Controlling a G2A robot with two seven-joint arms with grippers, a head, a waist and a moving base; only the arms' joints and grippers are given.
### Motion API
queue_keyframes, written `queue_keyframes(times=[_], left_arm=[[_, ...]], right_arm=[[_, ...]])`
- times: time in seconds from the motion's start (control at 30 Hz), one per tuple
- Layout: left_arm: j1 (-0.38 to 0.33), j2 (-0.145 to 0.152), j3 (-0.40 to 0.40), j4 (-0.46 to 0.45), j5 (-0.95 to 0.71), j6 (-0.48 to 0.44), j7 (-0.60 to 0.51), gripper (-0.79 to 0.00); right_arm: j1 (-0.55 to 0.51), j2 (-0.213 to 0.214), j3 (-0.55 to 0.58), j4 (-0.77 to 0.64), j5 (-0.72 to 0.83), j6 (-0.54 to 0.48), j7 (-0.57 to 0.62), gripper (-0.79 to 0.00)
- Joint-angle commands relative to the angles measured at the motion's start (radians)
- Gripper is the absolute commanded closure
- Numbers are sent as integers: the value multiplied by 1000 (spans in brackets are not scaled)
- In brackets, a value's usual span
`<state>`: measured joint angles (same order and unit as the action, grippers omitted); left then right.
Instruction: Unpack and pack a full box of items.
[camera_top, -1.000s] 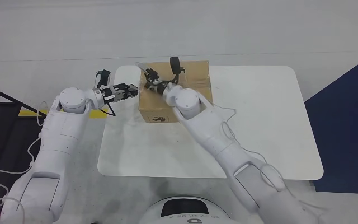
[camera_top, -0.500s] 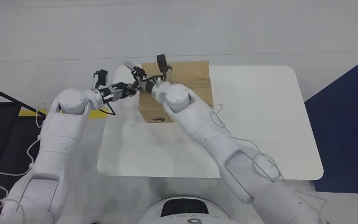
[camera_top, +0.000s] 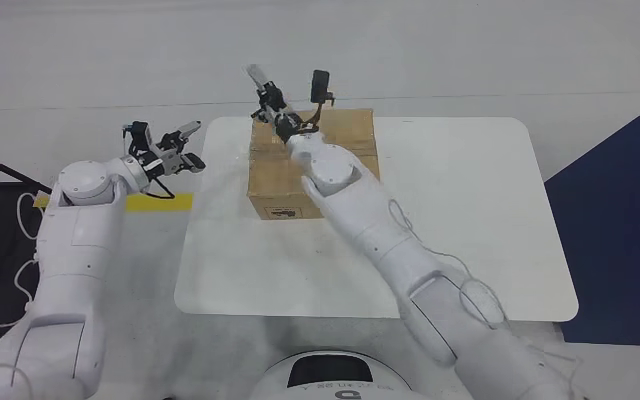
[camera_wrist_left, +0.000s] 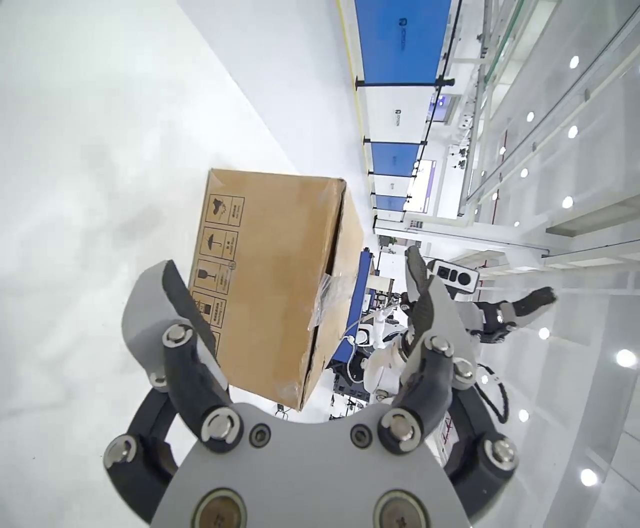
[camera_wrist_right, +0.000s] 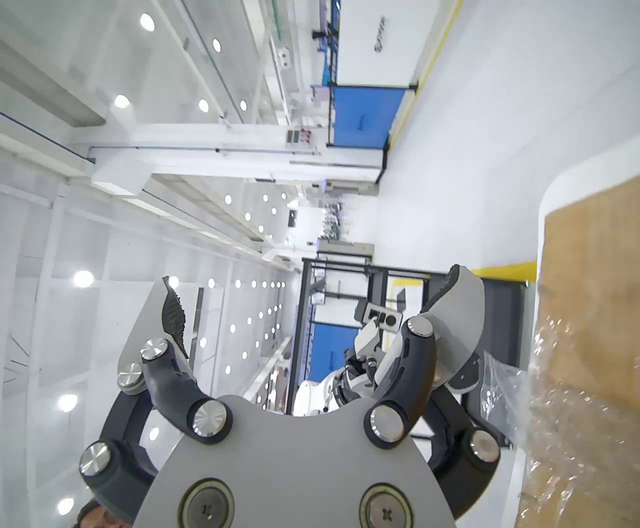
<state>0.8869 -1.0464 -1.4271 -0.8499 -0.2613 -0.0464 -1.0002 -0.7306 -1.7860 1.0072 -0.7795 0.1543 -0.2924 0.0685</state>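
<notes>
Near the closed box (camera_top: 350, 128), contents hidden, left pincer (camera_wrist_left: 291, 265) and right pincer (camera_wrist_right: 314, 286) gape empty.

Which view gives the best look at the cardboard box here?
The left wrist view: the box shows nearly whole, with its printed side and clear tape on the seam. The top view has its top face, partly crossed by the right arm. The right wrist view catches one edge with crinkled tape.
</notes>
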Motion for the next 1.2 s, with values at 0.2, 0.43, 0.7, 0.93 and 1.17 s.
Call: queue_keyframes(times=[0.2, 0.43, 0.7, 0.93, 1.17], left_arm=[[-1, 3, -6, 3, 5, -1, -4, -785], [-1, 3, -6, 3, 5, -1, -4, -785], [-1, 3, -6, 3, 5, -1, -4, -785], [-1, 3, -6, 3, 5, -1, -4, -785], [-1, 3, -6, 3, 5, -1, -4, -785]], right_arm=[[-350, 78, 177, -438, -202, 58, -219, -785], [-647, 123, 329, -843, -346, 163, -260, -785], [-711, 152, 506, -884, -295, 206, -183, -785], [-666, 166, 577, -801, -273, 194, -111, -784], [-668, 165, 574, -806, -274, 195, -118, -785]])
